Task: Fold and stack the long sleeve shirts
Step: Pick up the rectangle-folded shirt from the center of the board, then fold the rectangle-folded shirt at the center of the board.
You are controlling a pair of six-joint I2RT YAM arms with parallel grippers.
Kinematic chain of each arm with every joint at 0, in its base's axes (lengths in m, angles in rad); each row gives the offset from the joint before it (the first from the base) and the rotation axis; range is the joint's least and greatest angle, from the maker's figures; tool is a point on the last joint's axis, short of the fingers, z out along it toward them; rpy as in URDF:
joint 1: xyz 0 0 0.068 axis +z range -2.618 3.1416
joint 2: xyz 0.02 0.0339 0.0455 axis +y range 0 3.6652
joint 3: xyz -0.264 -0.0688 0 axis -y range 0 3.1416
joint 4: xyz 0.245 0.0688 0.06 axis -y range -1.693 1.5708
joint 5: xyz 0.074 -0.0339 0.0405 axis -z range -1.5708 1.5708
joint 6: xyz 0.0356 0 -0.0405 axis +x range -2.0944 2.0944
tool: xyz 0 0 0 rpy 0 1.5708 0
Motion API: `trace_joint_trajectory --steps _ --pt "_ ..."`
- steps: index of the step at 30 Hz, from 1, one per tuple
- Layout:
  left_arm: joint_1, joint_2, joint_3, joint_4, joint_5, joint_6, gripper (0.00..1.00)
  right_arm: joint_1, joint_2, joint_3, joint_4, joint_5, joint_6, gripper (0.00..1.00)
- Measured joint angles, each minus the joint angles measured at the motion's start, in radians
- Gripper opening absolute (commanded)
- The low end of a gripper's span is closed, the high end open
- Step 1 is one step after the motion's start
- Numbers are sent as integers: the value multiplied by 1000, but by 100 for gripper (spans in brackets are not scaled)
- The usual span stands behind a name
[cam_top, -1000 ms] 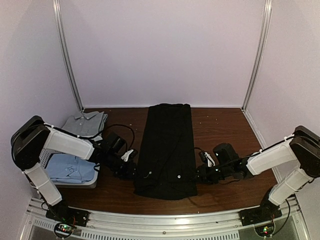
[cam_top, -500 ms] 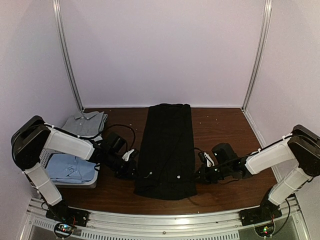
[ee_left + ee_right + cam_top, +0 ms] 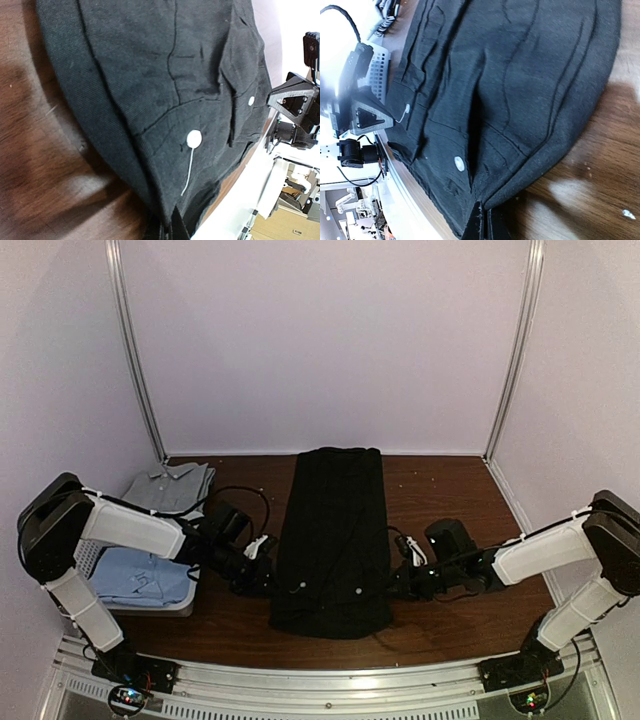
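Observation:
The black long sleeve shirt (image 3: 335,535) lies as a long narrow strip down the middle of the table. My left gripper (image 3: 268,580) is shut on its left edge near the near end. In the left wrist view (image 3: 167,232) the jaws pinch the cloth (image 3: 165,85) below a white button (image 3: 194,138) with a loose thread. My right gripper (image 3: 392,585) is shut on the right edge. In the right wrist view (image 3: 482,225) the jaws clamp the folded edge of the shirt (image 3: 520,75). A greyish shirt (image 3: 172,485) and a light blue shirt (image 3: 140,575) lie folded at the left.
The white lattice basket (image 3: 170,608) sits under the light blue shirt at the table's left, close to my left arm; it also shows in the right wrist view (image 3: 379,70). Brown table (image 3: 450,500) runs to the walls behind and at the sides.
Both grippers have shifted slightly inward and away from the near edge, still holding the black shirt's near sides. The shirt's near end has barely moved.

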Motion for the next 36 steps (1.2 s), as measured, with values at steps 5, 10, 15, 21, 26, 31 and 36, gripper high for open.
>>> trace_joint_trajectory --steps 5,10,15,21,26,31,36 --pt "2 -21 0 5 6 -15 0 -4 -14 4 1 -4 3 0" --pt "31 -29 1 24 27 -34 0 -30 -21 29 -1 -6 7 0" --pt "87 0 67 35 61 -45 0 -89 -16 105 9 -5 15 0" --pt "166 140 266 100 103 -72 0 -180 114 263 78 -8 42 0" --pt "231 277 426 146 120 -103 0 -251 282 393 122 -18 67 0" --pt "269 417 550 169 126 -124 0 -290 423 493 145 -27 85 0" --pt "276 504 625 174 131 -138 0 -317 468 512 161 -29 104 0"
